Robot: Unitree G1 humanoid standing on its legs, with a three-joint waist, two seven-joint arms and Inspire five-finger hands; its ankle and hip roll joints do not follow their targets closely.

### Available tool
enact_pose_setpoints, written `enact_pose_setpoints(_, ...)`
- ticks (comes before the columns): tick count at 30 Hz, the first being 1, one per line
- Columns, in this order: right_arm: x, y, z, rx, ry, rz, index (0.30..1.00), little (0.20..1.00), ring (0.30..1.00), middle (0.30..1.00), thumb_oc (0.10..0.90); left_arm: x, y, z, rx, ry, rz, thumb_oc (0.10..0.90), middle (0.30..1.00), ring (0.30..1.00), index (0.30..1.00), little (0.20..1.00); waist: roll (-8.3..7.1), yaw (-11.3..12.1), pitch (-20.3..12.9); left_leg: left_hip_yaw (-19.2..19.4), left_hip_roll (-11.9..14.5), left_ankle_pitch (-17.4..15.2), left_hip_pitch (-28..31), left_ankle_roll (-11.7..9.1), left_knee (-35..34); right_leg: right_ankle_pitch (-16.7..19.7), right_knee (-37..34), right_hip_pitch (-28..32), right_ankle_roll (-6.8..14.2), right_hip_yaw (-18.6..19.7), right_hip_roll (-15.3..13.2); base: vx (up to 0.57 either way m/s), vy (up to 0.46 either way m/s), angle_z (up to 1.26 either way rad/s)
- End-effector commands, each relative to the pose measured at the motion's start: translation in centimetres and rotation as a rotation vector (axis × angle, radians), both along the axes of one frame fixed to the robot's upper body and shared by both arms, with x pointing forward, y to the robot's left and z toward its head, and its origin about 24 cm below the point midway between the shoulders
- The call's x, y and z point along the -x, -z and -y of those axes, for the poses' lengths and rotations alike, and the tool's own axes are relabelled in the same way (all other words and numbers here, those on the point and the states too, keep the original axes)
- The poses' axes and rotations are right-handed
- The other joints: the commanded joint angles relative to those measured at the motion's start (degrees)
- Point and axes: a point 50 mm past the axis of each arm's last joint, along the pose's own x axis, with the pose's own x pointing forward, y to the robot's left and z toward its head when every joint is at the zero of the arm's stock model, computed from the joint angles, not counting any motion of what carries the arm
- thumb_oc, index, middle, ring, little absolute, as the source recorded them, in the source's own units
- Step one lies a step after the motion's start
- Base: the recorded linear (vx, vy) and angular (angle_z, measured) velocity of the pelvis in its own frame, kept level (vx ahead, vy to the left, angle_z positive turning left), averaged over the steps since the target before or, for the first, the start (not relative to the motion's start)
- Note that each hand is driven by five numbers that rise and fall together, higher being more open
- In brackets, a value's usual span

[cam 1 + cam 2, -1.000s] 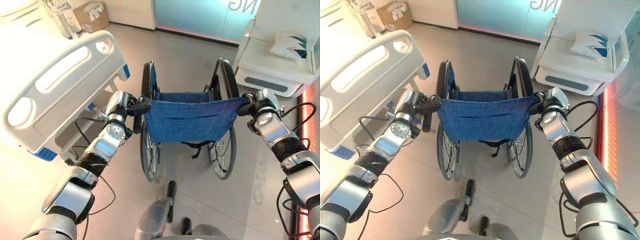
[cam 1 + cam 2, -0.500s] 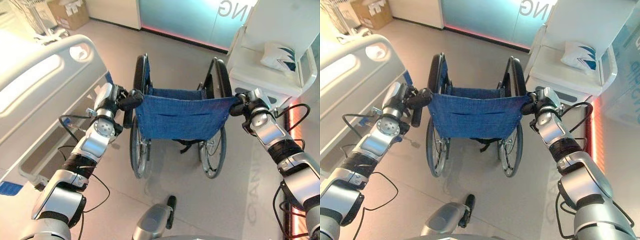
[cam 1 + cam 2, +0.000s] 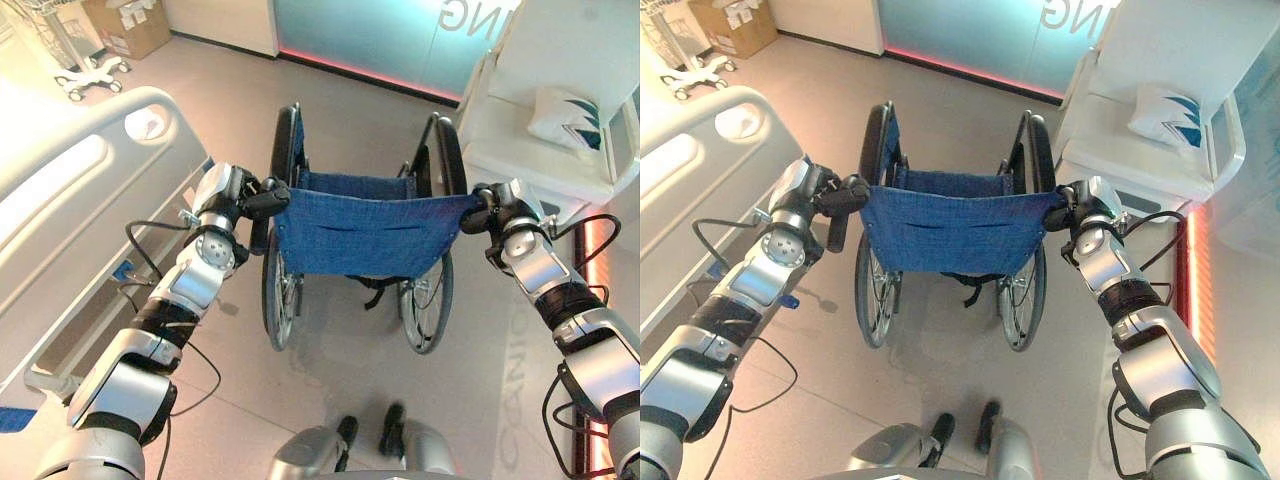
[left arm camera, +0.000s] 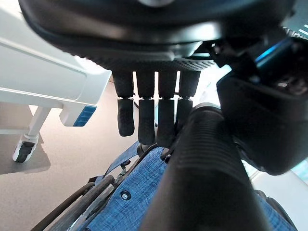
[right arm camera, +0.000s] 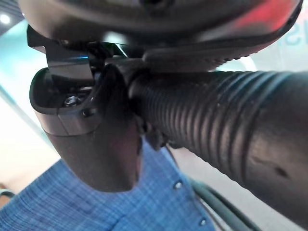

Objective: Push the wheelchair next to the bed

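Wheelchair (image 3: pixel 365 235) stands on the floor straight ahead of you, the bed (image 3: pixel 70 215) along its left side; left hand (image 3: pixel 243 197) and right hand (image 3: pixel 487 208) each curl round 1 push handle.

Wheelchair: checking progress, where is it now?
The wheelchair stands centre in the head views, the bed on its left, a white cabinet at right.

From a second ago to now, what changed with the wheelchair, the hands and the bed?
The view has shifted, so the robot has advanced with the wheelchair: the bed footboard now lies further alongside on its left. Nothing was released. The left hand and right hand keep hold of the push handles as before.
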Motion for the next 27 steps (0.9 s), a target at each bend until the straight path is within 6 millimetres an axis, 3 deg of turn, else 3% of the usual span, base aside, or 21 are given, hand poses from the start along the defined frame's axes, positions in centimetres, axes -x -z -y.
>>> enact_pose_setpoints(1, -1.5, -7.7, -0.7, 0.026, -0.132, 0.15, 0.3, 0.3, 0.3, 0.3, 0.4, 1.7, 4.9, -2.0, -0.144, -0.044, -0.201, 0.4, 0.3, 0.3, 0.3, 0.3, -0.94, 0.33, 1.8, 3.27, 3.01, -10.75, -3.61, -4.2, 8.33, 14.25, -2.14, 0.26, -2.69, 2.73, 0.98, 0.42, -0.307, 0.62)
enact_pose_setpoints(3, -1.6, -8.2, -0.4, 0.024, -0.122, 0.159, 0.3, 0.3, 0.3, 0.3, 0.4, 1.3, 4.4, -1.7, -0.14, -0.039, -0.191, 0.4, 0.3, 0.3, 0.3, 0.3, -1.17, -0.46, 1.68, 2.41, 3.41, -12.39, -3.83, -4.51, 9.85, 13.78, -0.98, -0.51, -3.19, 4.27, 1.56, 0.36, -0.297, 0.53)
enact_pose_setpoints(5, -1.5, -8.4, 0.1, 0.012, -0.108, 0.154, 0.3, 0.3, 0.3, 0.3, 0.4, 0.9, 4.2, -1.4, -0.115, -0.035, -0.196, 0.4, 0.3, 0.3, 0.3, 0.3, -1.15, -1.4, 1.04, 1.78, 6.38, -13.15, -1.96, -5.96, 10.0, 12.44, 5.95, -1.53, -3.8, 4.05, 1.79, 0.45, -0.319, 0.72)
enact_pose_setpoints(6, -1.3, -8.3, 0.2, 0.01, -0.109, 0.136, 0.3, 0.3, 0.3, 0.3, 0.4, 0.9, 4.3, -1.4, -0.113, -0.038, -0.206, 0.4, 0.3, 0.3, 0.3, 0.3, -1.24, -1.86, 0.71, 2.79, 9.51, -12.25, -0.25, -7.29, 9.6, 10.94, 8.77, -1.47, -4.3, 2.2, 1.45, 0.48, -0.297, 0.94)
enact_pose_setpoints(9, -1.1, -7.6, 0.4, -0.002, -0.115, 0.101, 0.3, 0.3, 0.3, 0.3, 0.4, 0.8, 4.4, -1.5, -0.115, -0.043, -0.213, 0.4, 0.3, 0.3, 0.3, 0.3, -1.24, -3.0, -0.1, 5.64, 16.68, -6.96, 3.99, -9.87, 8.21, 8.26, 9.76, 0.64, -5.8, -0.95, 1.87, 0.47, -0.301, 0.8)
enact_pose_setpoints(11, -1.0, -7.3, 0.5, -0.004, -0.117, 0.09, 0.3, 0.3, 0.3, 0.3, 0.4, 0.8, 4.5, -1.4, -0.117, -0.042, -0.212, 0.4, 0.3, 0.3, 0.3, 0.3, -0.92, -3.55, -0.93, 6.47, 19.03, -3.75, 6.16, -11.15, 6.86, 7.25, 9.38, 1.66, -6.32, -2.14, 2.47, 0.38, -0.238, 0.44)
enact_pose_setpoints(12, -0.8, -6.9, 0.7, -0.005, -0.114, 0.074, 0.3, 0.3, 0.3, 0.3, 0.4, 0.8, 4.6, -1.1, -0.126, -0.025, -0.212, 0.4, 0.3, 0.3, 0.3, 0.3, -0.61, -4.07, -1.9, 7.47, 21.65, 0.01, 7.33, -12.04, 7.36, 5.55, 8.86, 3.48, -7.71, -3.46, 3.79, 0.52, -0.317, 0.13)
enact_pose_setpoints(13, -0.7, -6.4, 0.7, -0.003, -0.114, 0.065, 0.3, 0.3, 0.3, 0.3, 0.4, 0.8, 4.7, -0.9, -0.135, -0.018, -0.209, 0.4, 0.3, 0.3, 0.3, 0.3, -0.97, -4.44, -2.5, 7.5, 22.05, 2.21, 7.18, -12.27, 8.31, 5.11, 8.07, 4.5, -8.39, -3.97, 4.25, 0.5, -0.293, 0.21)
enact_pose_setpoints(16, -0.5, -5.4, 0.4, -0.015, -0.114, 0.045, 0.3, 0.3, 0.3, 0.3, 0.4, 1.0, 5.1, -0.9, -0.145, -0.008, -0.209, 0.4, 0.3, 0.3, 0.3, 0.3, -1.14, -3.48, -2.76, 7.3, 20.47, 4.52, 4.17, -12.3, 13.76, 3.39, 6.07, 8.77, -10.2, -4.41, 6.4, 0.38, -0.208, 0.19)
enact_pose_setpoints(18, -0.6, -4.9, 0.1, -0.024, -0.11, 0.035, 0.3, 0.3, 0.3, 0.3, 0.4, 0.9, 5.1, -0.7, -0.149, -0.006, -0.213, 0.4, 0.3, 0.3, 0.3, 0.3, -1.56, -2.83, -2.33, 7.82, 18.48, 4.33, 0.97, -11.71, 14.2, 2.92, 4.98, 11.3, -10.53, -4.18, 6.86, 0.32, -0.129, -0.17)
enact_pose_setpoints(19, -0.7, -4.4, -0.2, -0.017, -0.107, 0.026, 0.3, 0.3, 0.3, 0.3, 0.4, 0.8, 5.2, -0.6, -0.156, -0.009, -0.217, 0.4, 0.3, 0.3, 0.3, 0.3, -1.21, -1.77, -1.34, 8.85, 15.69, 2.92, -1.92, -10.94, 11.73, 2.27, 3.94, 14.47, -10.4, -3.4, 7.88, 0.42, -0.05, -0.12)
enact_pose_setpoints(21, -0.9, -4.0, -0.7, -0.004, -0.102, 0.027, 0.3, 0.3, 0.3, 0.3, 0.4, 0.8, 5.3, -0.2, -0.164, -0.002, -0.215, 0.4, 0.3, 0.3, 0.3, 0.3, -0.36, -0.39, 0.13, 11.24, 11.92, 3.12, -6.76, -10.92, 7.0, 1.38, 2.3, 18.56, -10.21, -2.55, 9.11, 0.46, 0.019, 0.07)
enact_pose_setpoints(23, -0.9, -3.7, -0.9, 0.006, -0.096, 0.026, 0.3, 0.3, 0.3, 0.3, 0.4, 0.7, 5.3, -0.1, -0.159, 0.002, -0.214, 0.4, 0.3, 0.3, 0.3, 0.3, 0.39, 0.35, 0.95, 12.92, 10.71, 4.21, -9.4, -11.44, 5.19, 0.73, 1.67, 20.49, -10.23, -2.26, 10.03, 0.37, 0.05, 0.03)
enact_pose_setpoints(24, -0.9, -3.4, -1.1, 0.016, -0.092, 0.019, 0.3, 0.3, 0.3, 0.3, 0.4, 0.7, 5.3, -0.2, -0.159, 0.006, -0.22, 0.4, 0.3, 0.3, 0.3, 0.3, 1.85, 1.45, 1.63, 15.28, 10.69, 8.46, -13.47, -12.51, 1.56, -0.22, 1.33, 22.59, -10.51, -2.32, 11.68, 0.5, 0.065, -0.25)
enact_pose_setpoints(27, -0.9, -3.3, -1.3, 0.016, -0.104, 0.004, 0.3, 0.3, 0.3, 0.3, 0.4, 1.2, 5.7, -1.0, -0.17, -0.001, -0.239, 0.4, 0.3, 0.3, 0.3, 0.3, 3.99, 3.91, 1.84, 15.45, 11.01, 14.49, -16.21, -13.85, -7.4, -2.34, 1.17, 26.05, -10.89, -0.37, 14.18, 0.52, 0.105, -0.44)
